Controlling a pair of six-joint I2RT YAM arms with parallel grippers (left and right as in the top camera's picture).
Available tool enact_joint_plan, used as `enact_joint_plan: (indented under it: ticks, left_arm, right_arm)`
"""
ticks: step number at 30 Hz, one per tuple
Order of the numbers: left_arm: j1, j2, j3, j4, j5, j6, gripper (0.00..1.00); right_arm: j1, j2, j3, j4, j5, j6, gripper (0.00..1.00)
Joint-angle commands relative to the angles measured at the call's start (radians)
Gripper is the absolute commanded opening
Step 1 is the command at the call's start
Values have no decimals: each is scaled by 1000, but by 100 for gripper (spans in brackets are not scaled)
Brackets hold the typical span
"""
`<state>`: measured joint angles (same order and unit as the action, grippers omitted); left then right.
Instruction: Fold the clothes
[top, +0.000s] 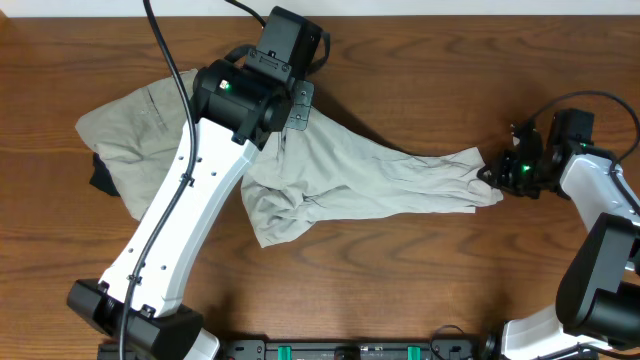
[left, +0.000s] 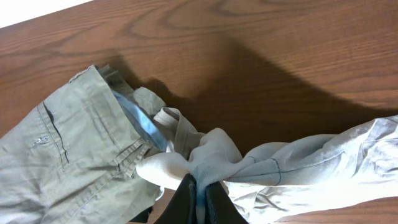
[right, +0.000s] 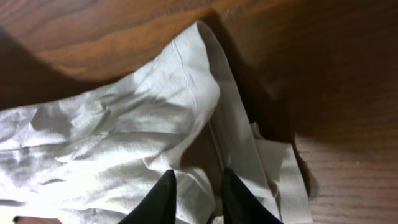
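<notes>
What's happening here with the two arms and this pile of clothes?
The left gripper is shut on a bunched fold of the pale cream garment, beside the khaki garment. The right gripper sits over the cream garment's far end, jaws slightly apart, with no clear grip. The garment lies stretched and wrinkled across the table, not yet folded.

My left arm (top: 185, 210) reaches diagonally from the near side up and to the right, and my left gripper (left: 198, 182) is pressed closed, pinching a bunch of the pale clothes (left: 217, 155). My right arm (top: 600, 200) bends in from the right, wrist pointing left, and my right gripper (right: 198, 175) has its dark fingers slightly parted
</notes>
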<state>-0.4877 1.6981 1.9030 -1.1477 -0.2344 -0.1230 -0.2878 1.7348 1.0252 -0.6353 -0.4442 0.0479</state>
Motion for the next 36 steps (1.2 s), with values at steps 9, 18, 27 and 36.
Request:
enact_joint_plan:
  ticks: [9, 18, 27, 36]
  left_arm:
    - [4, -2, -1, -3, 0, 6, 6]
    - [4, -4, -1, -2, -1, 6, 6]
    - [4, -48, 10, 10, -2, 25, 6]
    - [4, -162, 15, 47, -57, 26, 6]
  right_arm:
    - [48, 18, -8, -2, 8, -5, 8]
    - [-4, -80, 11, -3, -81, 0, 1]
    - [-163, -414, 41, 1, -219, 65, 1]
    - [-309, -439, 131, -40, -370, 105, 1]
